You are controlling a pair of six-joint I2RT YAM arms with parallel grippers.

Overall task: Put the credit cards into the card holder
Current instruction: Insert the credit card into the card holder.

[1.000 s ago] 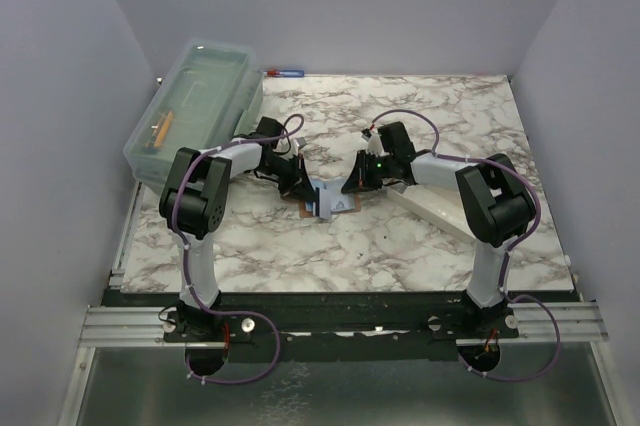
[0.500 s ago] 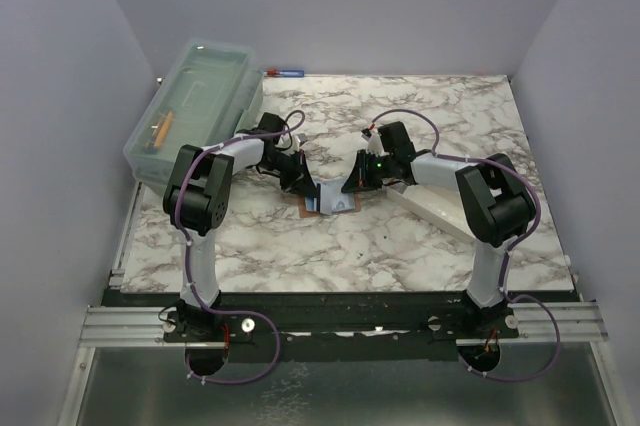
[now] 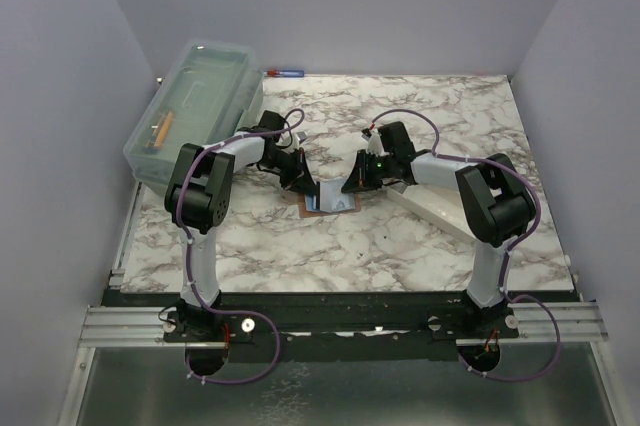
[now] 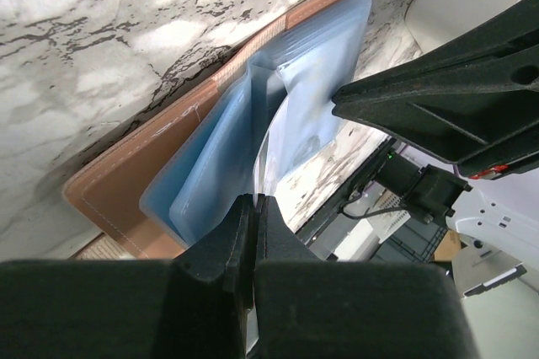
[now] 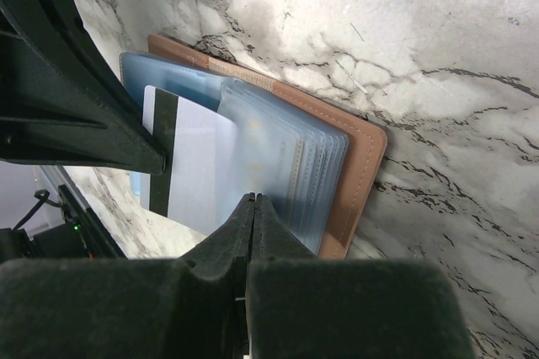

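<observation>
The card holder [image 3: 330,205] lies open on the marble, reddish-brown leather [image 5: 364,165] with a fan of bluish clear sleeves [image 4: 210,165]. My left gripper [image 4: 254,200] is shut on a credit card by its dark-striped end; from above it is just left of the holder [image 3: 312,189]. The credit card [image 5: 189,157], pale with a dark stripe, sits partly inside a sleeve. My right gripper [image 5: 255,198] is shut on the edge of a clear sleeve, and stands at the holder's right side [image 3: 343,188]. No other cards show.
A clear plastic lidded box [image 3: 195,106] stands at the back left. A long white tray [image 3: 435,208] lies under the right arm. A red and blue pen-like tool [image 3: 283,73] rests at the back edge.
The left gripper has shifted slightly toward the back, and the credit card sits further into the sleeve than a second ago. The right arm has barely moved. Both grippers stayed shut.
</observation>
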